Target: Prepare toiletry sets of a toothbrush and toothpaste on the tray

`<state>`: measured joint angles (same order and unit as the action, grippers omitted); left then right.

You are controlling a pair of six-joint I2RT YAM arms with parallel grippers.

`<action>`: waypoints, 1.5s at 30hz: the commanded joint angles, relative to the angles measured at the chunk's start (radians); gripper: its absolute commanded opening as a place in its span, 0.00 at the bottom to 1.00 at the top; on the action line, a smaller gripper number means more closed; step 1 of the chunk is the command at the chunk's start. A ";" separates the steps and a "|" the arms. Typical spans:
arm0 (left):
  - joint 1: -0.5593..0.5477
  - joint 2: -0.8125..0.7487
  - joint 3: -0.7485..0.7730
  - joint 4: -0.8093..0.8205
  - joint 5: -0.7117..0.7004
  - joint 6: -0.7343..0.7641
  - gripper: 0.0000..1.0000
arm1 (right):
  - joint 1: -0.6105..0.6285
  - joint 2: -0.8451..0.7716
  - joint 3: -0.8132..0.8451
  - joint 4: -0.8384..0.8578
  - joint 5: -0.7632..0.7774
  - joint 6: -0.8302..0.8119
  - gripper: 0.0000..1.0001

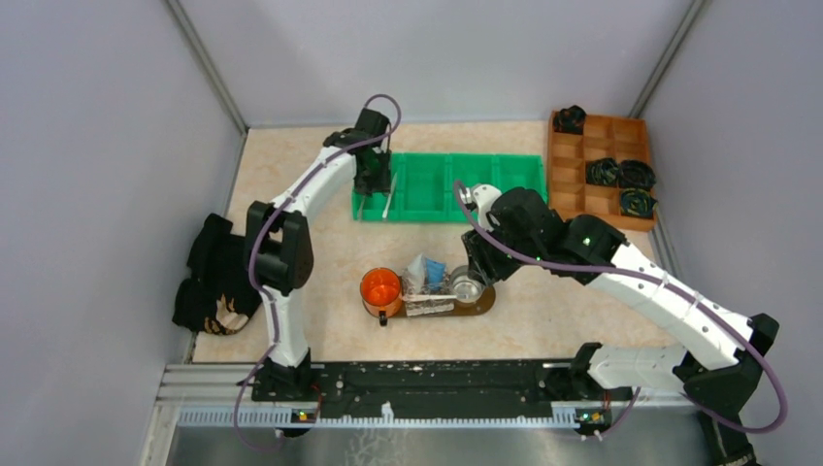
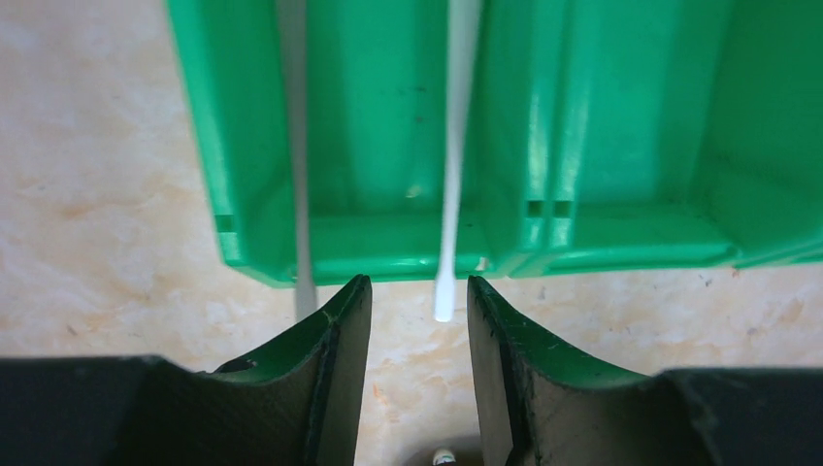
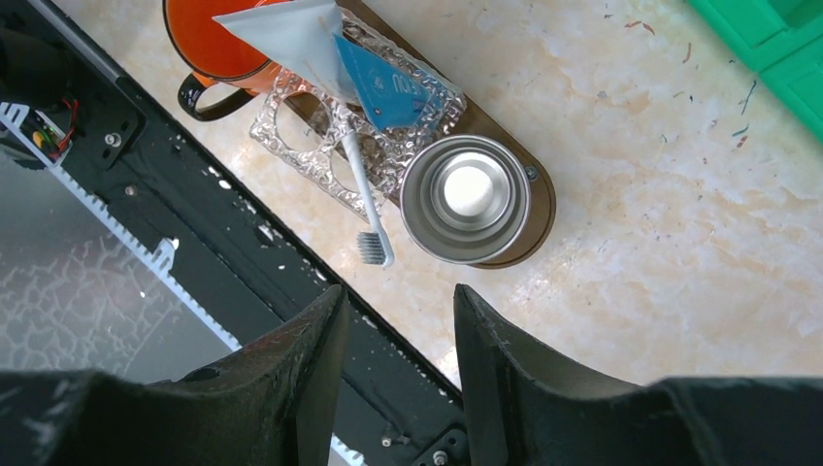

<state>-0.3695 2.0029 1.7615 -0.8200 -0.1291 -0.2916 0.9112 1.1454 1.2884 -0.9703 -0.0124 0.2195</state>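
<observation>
At bottom centre of the left wrist view, the left claw (image 2: pixel 419 286) gapes empty beside a toothbrush (image 2: pixel 451 175) overhanging the bin (image 2: pixel 621 233) rim, while the right claw (image 3: pixel 398 296), also spread, hangs over the tray (image 3: pixel 539 209) bearing tubes (image 3: pixel 291 39) and a brush (image 3: pixel 361 184) on the pale table (image 3: pixel 631 116).

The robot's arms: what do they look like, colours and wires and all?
The left arm and right arm have white tube-like links, chunky black joints and a purple cable looping alongside. The left gripper and right gripper each end in two dark wedge-shaped fingers.
</observation>
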 commanded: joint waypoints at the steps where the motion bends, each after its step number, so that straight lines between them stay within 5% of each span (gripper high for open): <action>1: -0.014 0.033 0.029 -0.022 0.087 0.086 0.49 | -0.010 -0.015 0.002 0.032 -0.017 -0.016 0.45; 45: 0.008 0.011 0.023 0.008 0.169 0.137 0.53 | -0.023 -0.019 -0.041 0.055 -0.036 -0.004 0.45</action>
<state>-0.3714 2.0327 1.7714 -0.8185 0.0040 -0.1844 0.8936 1.1454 1.2507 -0.9428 -0.0395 0.2104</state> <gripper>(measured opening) 0.518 0.449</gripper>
